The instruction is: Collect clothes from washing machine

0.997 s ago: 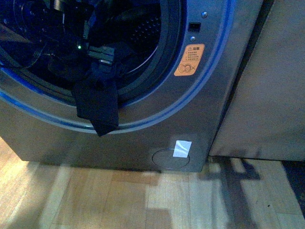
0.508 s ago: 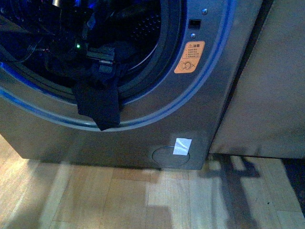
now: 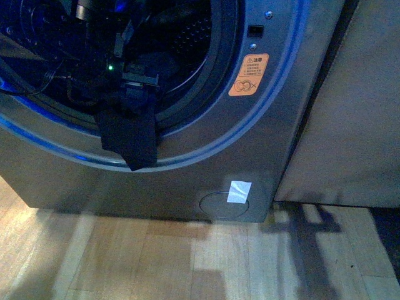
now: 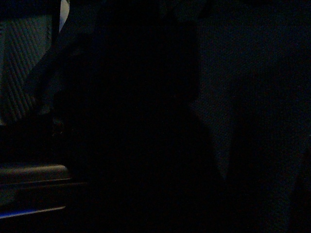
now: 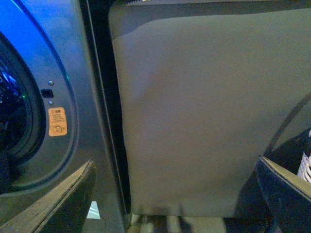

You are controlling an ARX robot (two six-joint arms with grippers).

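Note:
The washing machine [image 3: 262,156] fills the front view's left and middle, grey, with a black-rimmed porthole and an orange sticker [image 3: 248,74]. The dark clothes [image 3: 128,140] hang over the porthole's lower rim, a flat strip end dangling down the front. My left gripper [image 3: 136,84] is inside the porthole, shut on the top of the clothes. The left wrist view is dark. My right gripper [image 5: 177,194] is open and empty, its fingers [image 5: 58,204] spread wide, facing the machine's right edge [image 5: 73,97] and the beige panel [image 5: 209,107].
A beige panel [image 3: 350,112] stands right of the machine, with a dark gap between them. A wooden floor [image 3: 187,262] lies in front. A white label [image 3: 239,192] sits on the round cover low on the machine.
The left gripper has shifted slightly right inside the porthole. The clothes' hanging end rose a little between the earliest frame and half a second ago and stays there.

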